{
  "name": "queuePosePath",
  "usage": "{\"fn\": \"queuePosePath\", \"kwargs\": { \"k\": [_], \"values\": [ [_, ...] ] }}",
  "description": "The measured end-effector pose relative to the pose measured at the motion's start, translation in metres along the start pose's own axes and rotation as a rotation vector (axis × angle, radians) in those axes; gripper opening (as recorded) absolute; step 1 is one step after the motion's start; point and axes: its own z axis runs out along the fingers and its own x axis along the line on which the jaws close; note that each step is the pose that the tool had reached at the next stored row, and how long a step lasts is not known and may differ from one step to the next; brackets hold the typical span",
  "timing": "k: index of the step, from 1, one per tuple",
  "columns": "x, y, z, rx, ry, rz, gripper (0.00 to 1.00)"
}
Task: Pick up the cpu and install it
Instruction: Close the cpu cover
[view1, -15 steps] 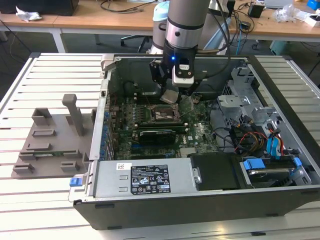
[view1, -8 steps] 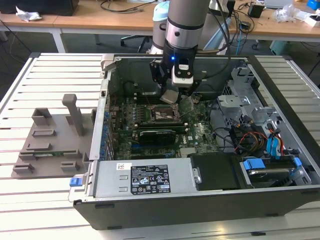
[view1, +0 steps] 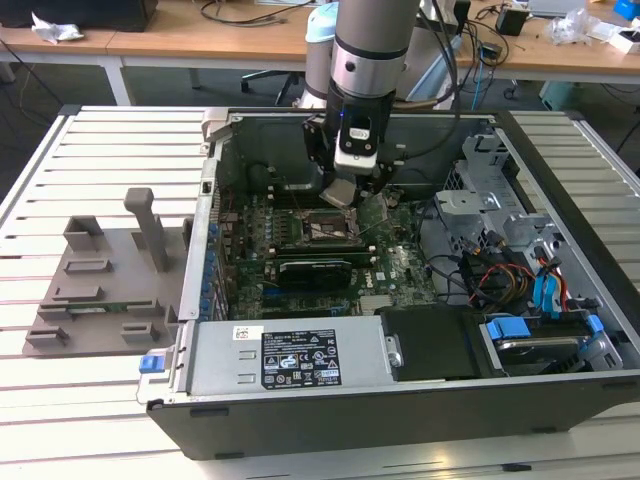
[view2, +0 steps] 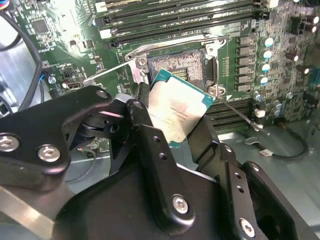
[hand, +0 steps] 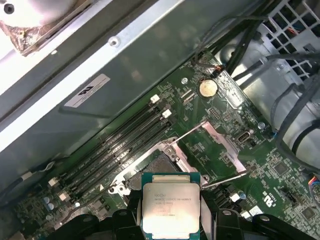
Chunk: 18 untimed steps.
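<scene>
The cpu (view2: 177, 112) is a flat square chip with a dull silver top and a teal rim. It hangs tilted between the black fingers (view2: 145, 131) of my gripper (view2: 176, 131), which is shut on its two opposite edges. In the exterior view the gripper (view1: 345, 188) hovers with the cpu (view1: 338, 193) just above the motherboard inside the open computer case. The open socket (hand: 152, 167) lies right beneath and slightly beyond the cpu (hand: 171, 207), with its metal load plate (hand: 217, 142) swung up and a thin lever (hand: 225, 181) sticking out. The chip is not touching the socket.
Rows of memory slots (hand: 120, 145) run beside the socket, and a coin battery (hand: 208, 88) sits further off. Case walls, cables (view1: 500, 275) and a drive cage (view1: 480, 190) crowd the exterior view's right. A grey plastic tray (view1: 100, 290) rests outside the case on the slatted table.
</scene>
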Motion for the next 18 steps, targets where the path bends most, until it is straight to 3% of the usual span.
{"fn": "queuePosePath", "kwargs": {
  "k": [8,18],
  "values": [
    [0.0,0.0,0.0001,-0.0067,-0.0026,0.132,0.55],
    [0.0,0.0,0.0002,-0.0112,-0.0042,0.219,0.55]
  ]
}}
